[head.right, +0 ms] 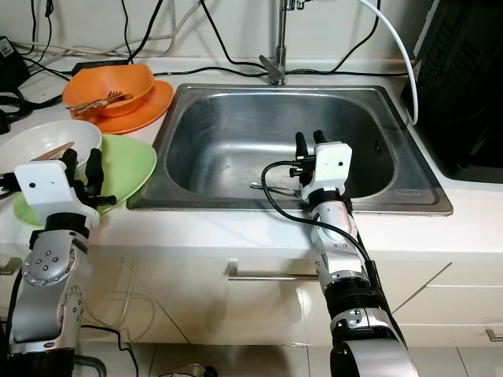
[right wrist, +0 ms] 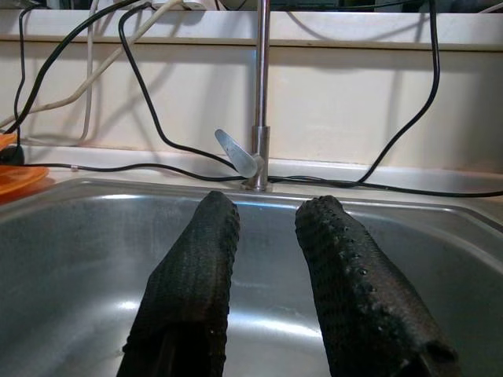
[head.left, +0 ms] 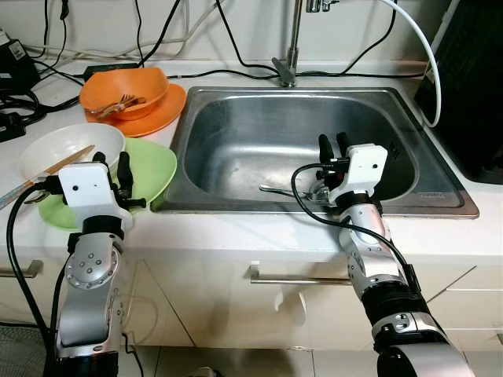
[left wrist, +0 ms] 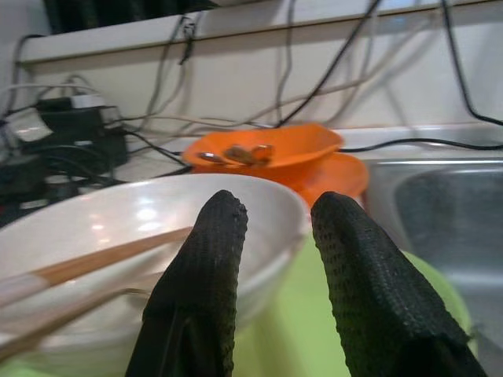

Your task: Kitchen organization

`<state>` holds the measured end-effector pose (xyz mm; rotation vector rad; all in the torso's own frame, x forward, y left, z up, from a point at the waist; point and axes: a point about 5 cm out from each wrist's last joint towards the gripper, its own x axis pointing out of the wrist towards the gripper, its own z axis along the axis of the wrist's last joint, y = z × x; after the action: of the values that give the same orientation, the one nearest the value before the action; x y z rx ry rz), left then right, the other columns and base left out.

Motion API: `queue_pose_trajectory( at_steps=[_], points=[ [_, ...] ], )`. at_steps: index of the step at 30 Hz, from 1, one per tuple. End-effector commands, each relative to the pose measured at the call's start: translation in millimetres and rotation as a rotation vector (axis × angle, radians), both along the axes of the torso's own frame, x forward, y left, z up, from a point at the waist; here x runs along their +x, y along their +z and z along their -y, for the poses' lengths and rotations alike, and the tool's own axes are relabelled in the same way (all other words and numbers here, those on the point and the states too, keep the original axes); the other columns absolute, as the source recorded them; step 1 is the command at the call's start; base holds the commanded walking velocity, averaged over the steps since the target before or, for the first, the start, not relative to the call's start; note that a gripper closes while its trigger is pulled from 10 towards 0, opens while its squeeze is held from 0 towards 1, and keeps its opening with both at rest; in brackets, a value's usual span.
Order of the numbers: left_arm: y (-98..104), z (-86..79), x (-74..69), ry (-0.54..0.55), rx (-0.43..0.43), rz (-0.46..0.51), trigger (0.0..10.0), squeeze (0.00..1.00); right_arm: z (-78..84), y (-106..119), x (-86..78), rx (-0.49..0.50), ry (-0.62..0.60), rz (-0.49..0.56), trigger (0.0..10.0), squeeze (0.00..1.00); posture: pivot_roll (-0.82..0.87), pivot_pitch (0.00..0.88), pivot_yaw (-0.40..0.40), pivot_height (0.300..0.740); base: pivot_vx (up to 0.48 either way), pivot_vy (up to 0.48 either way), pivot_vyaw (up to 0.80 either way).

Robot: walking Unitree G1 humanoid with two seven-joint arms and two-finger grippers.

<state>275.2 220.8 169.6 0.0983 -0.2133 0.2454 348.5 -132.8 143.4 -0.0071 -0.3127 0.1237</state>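
While the right gripper (head.left: 335,143) hovers, jaws narrowly parted and empty, the spoon (head.left: 284,189) lies crosswise in the sink (head.left: 236,102).

A home kitchen: a steel sink (head.left: 236,118) with tap (head.left: 292,47) set in a white worktop (head.left: 236,232), dishes at its left edge.

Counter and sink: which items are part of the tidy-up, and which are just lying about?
Job items:
white bowl with utensils
green plate
orange bowl on orange plate
utensil in the sink

Lying about:
black cables
white hose
faucet
black adapter
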Motion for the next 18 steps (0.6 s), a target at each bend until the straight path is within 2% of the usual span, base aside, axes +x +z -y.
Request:
queue_pose_trajectory(
  at_steps=[1,18],
  points=[
    [3.6,-4.5,-2.6,0.027,0.016,0.021,10.0,0.0,1.0,-14.1,-2.1,0.007,0.0,-0.062,10.0,0.0,0.2,0.03,0.063,0.74,0.0,0.0,0.0],
    [-5.9,-6.7,-4.7,0.05,-0.023,-0.017,10.0,0.0,1.4,-14.6,-2.4,0.006,-0.001,-0.064,10.0,0.0,0.2,0.043,0.058,0.74,0.0,0.0,0.0]
  ],
)
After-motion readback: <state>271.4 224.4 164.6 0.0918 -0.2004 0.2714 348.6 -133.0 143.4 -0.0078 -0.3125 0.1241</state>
